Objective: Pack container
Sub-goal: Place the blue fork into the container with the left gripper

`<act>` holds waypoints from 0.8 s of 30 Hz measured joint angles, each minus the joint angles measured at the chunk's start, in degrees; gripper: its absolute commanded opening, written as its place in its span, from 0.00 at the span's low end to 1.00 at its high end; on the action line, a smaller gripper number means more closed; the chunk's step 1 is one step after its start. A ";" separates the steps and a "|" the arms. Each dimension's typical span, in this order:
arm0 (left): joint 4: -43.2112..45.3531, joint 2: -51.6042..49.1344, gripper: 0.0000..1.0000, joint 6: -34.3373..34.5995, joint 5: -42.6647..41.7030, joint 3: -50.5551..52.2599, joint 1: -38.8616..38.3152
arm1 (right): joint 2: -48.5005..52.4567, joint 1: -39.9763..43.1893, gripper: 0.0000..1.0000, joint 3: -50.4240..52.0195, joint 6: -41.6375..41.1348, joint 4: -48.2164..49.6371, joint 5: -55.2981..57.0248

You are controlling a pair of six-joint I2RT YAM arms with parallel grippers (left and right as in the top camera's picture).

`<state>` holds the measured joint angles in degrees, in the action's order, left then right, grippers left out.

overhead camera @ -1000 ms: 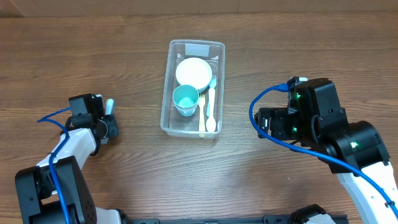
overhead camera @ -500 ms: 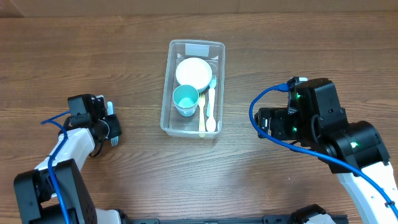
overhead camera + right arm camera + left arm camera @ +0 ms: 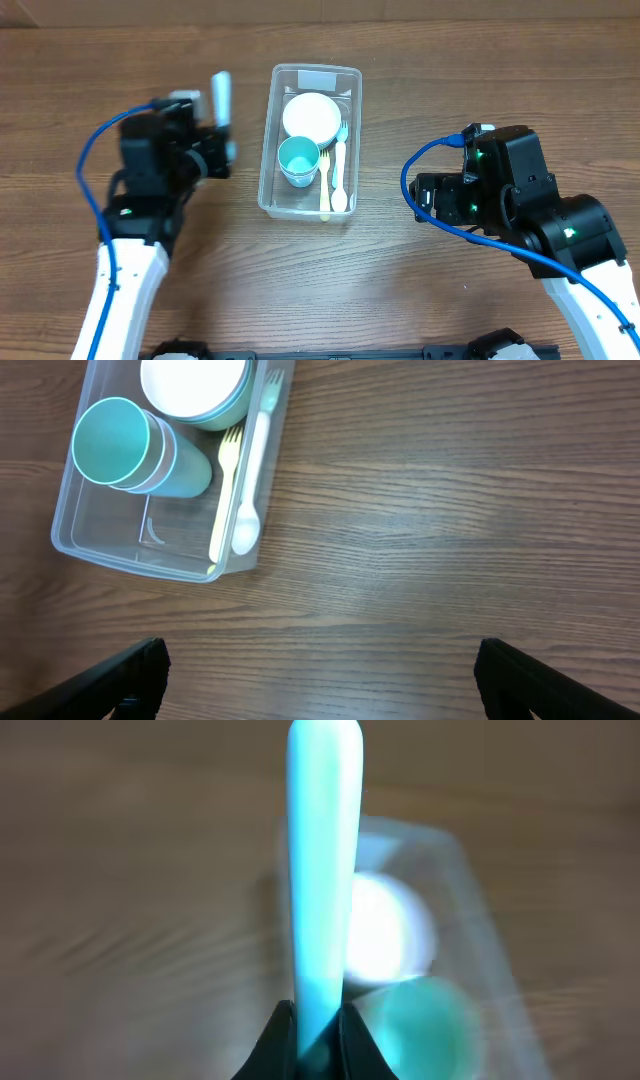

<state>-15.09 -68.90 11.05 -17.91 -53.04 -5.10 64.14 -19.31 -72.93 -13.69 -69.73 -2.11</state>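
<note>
Sitting on the tabletop (image 3: 420,80), the clear rectangular container (image 3: 266,170) holds a white bowl (image 3: 310,116), teal cup (image 3: 298,160), yellow fork (image 3: 325,190) and white spoon (image 3: 339,170). The left tool (image 3: 315,1025) pinches a pale blue utensil (image 3: 322,870); the container lies just right of it. The right tool (image 3: 320,680), spread wide and empty, has the container ahead to its left.

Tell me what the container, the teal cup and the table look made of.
Container: clear glossy plastic, probably; the contents show through its walls. Teal cup: opaque matte plastic, seemingly; even colour. Table: wood or wood-look laminate; grain lines.
</note>
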 measured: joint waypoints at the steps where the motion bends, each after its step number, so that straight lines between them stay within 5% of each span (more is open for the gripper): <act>1: 2.51 -0.42 0.04 0.98 0.04 -0.96 -4.28 | 0.00 -0.02 1.00 0.00 0.00 -0.04 0.00; 4: 9.70 -6.29 0.04 4.79 0.11 -2.64 -15.74 | 0.00 -0.02 1.00 0.00 0.00 0.02 0.02; 10: 9.46 -18.84 0.04 9.75 3.56 -2.64 -23.82 | 0.00 0.00 1.00 0.00 0.02 0.00 0.02; 11: 9.18 -19.21 0.13 10.32 4.48 -2.64 -24.06 | 0.00 0.00 1.00 0.00 0.02 -0.02 0.00; 12: 9.18 -19.19 0.39 10.78 4.96 -2.64 -24.06 | 0.00 0.00 1.00 0.00 0.00 -0.02 0.02; 13: 9.18 -19.19 0.54 11.02 5.16 -2.64 -24.06 | 0.00 0.00 1.00 0.00 0.02 -0.02 0.02; 14: 9.16 -19.19 0.59 11.72 5.73 -2.64 -24.06 | 0.00 -0.02 1.00 0.00 0.02 -0.02 0.04; 18: 3.82 -19.17 0.65 11.26 6.14 -5.38 -24.06 | 0.00 -0.02 1.00 0.00 0.04 -0.02 0.02; 24: -17.55 -12.04 0.65 7.26 10.47 -19.65 -24.15 | 0.00 -0.02 1.00 0.00 0.04 0.00 0.02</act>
<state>-32.64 -80.95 18.31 -7.44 -72.69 -29.26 64.14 -19.33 -72.93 -13.65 -69.73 -2.09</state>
